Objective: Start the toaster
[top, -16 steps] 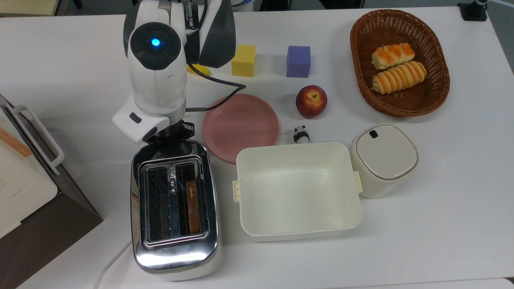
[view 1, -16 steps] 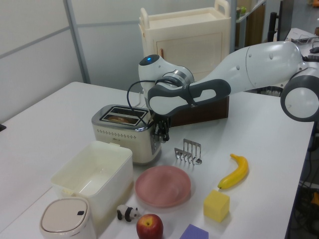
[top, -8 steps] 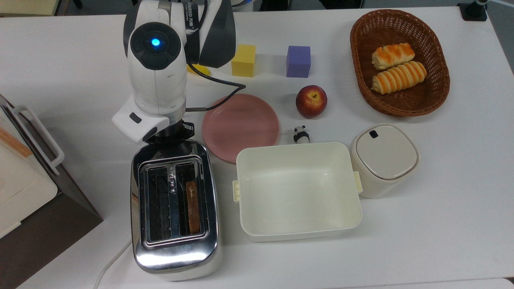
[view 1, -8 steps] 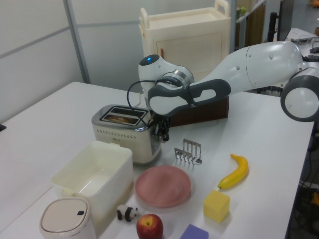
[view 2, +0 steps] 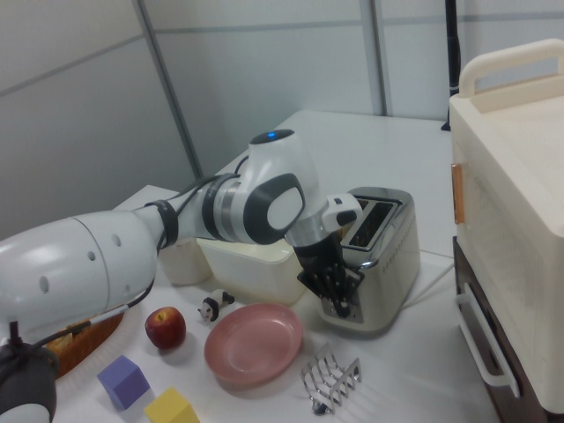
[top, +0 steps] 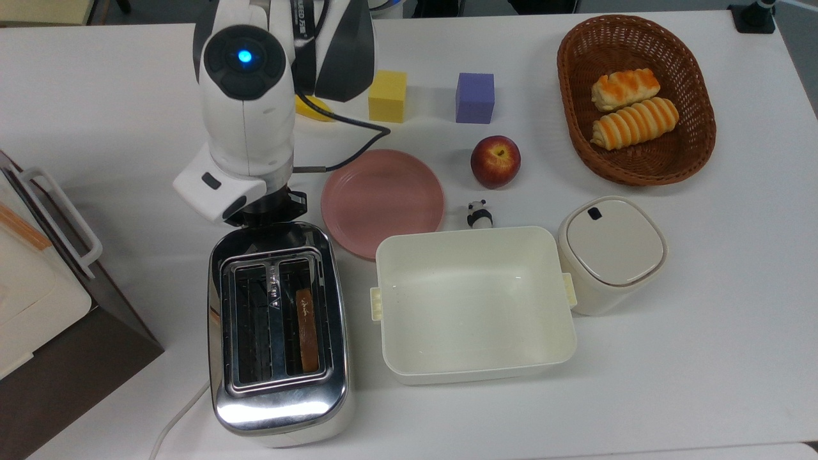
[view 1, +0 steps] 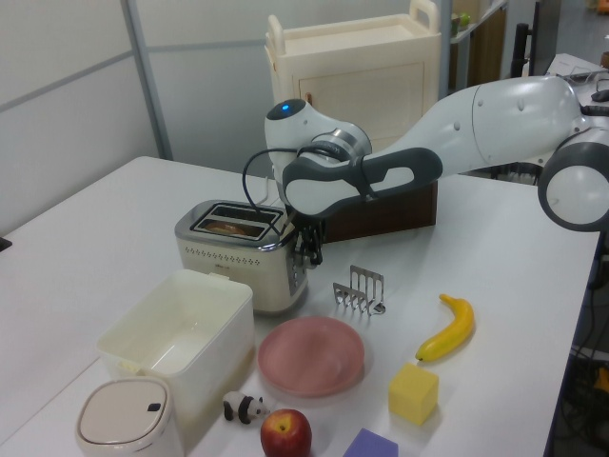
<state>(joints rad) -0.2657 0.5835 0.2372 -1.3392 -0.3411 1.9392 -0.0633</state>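
Observation:
The chrome toaster (top: 278, 390) stands at the lower left of the top view, with a toast slice (top: 307, 329) sitting low in the slot nearer the top view's right. It also shows in the left view (view 1: 238, 257) and in the right view (view 2: 388, 256). My gripper (view 1: 308, 255) points down against the toaster's end face that looks toward the pink plate. The fingers look shut and hold nothing. In the right view the gripper (view 2: 339, 298) hangs over that same end. From above the arm's wrist (top: 246, 128) covers it.
A pink plate (top: 382, 201) and a white tub (top: 473, 235) lie beside the toaster. A wire toast rack (view 1: 360, 290), banana (view 1: 447, 328), apple (top: 495, 161) and blocks sit beyond. A brown-and-white box appliance (top: 38, 281) stands at the top view's left.
The wrist has barely moved. The toaster and toast have not moved.

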